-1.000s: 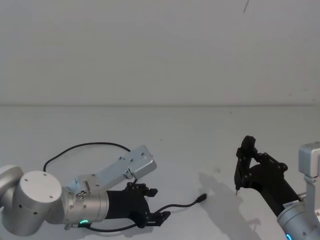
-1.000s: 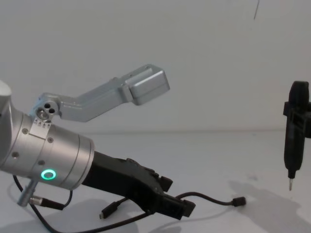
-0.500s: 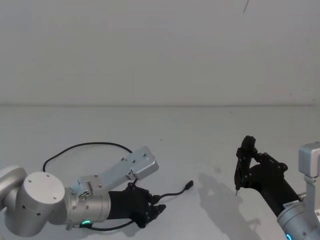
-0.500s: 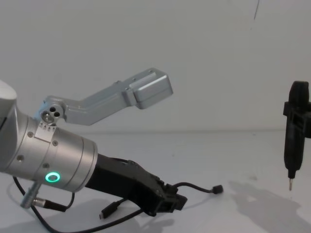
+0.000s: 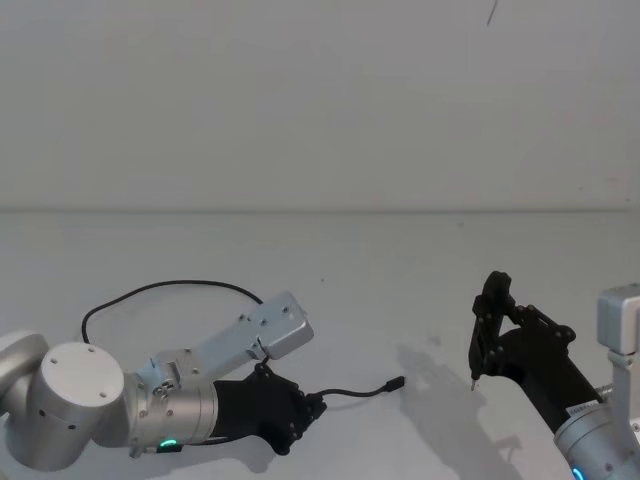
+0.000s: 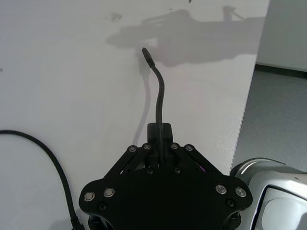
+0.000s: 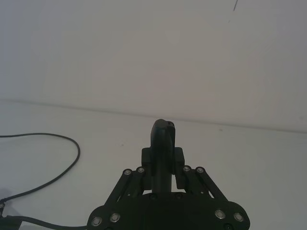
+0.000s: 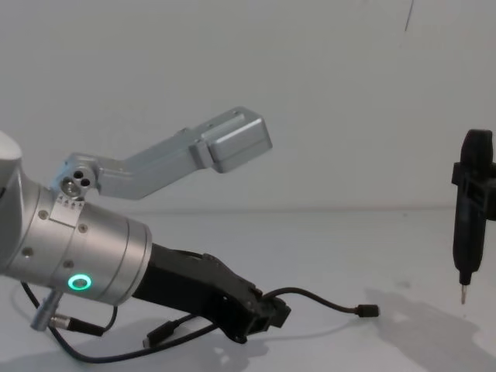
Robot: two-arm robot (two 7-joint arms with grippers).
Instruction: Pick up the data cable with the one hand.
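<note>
The data cable (image 5: 350,392) is a thin black cord. My left gripper (image 5: 306,409), the one hand with the silver wrist and green ring (image 8: 76,282), is shut on it low at the near left. In the left wrist view the fingers (image 6: 160,132) pinch the data cable (image 6: 160,96), and its short free end arches out to a plug (image 6: 146,54) above its shadow. In the chest view this plug (image 8: 369,311) hangs right of the left gripper (image 8: 271,313); a second plug (image 8: 155,337) lies below the wrist. The cord's long loop (image 5: 165,286) rests on the table behind.
My right gripper (image 5: 487,320) is parked at the right with its fingers shut on a slim, black, upright tool, seen also in the right gripper (image 8: 473,201) in the chest view. A silver camera bracket (image 8: 225,143) sticks out above the left wrist. The white table (image 5: 400,270) meets a plain wall.
The left gripper's fingers went from open around the cable to shut on it. The gripper drew back slightly, and the free plug end shifted left, then swung out right again.
</note>
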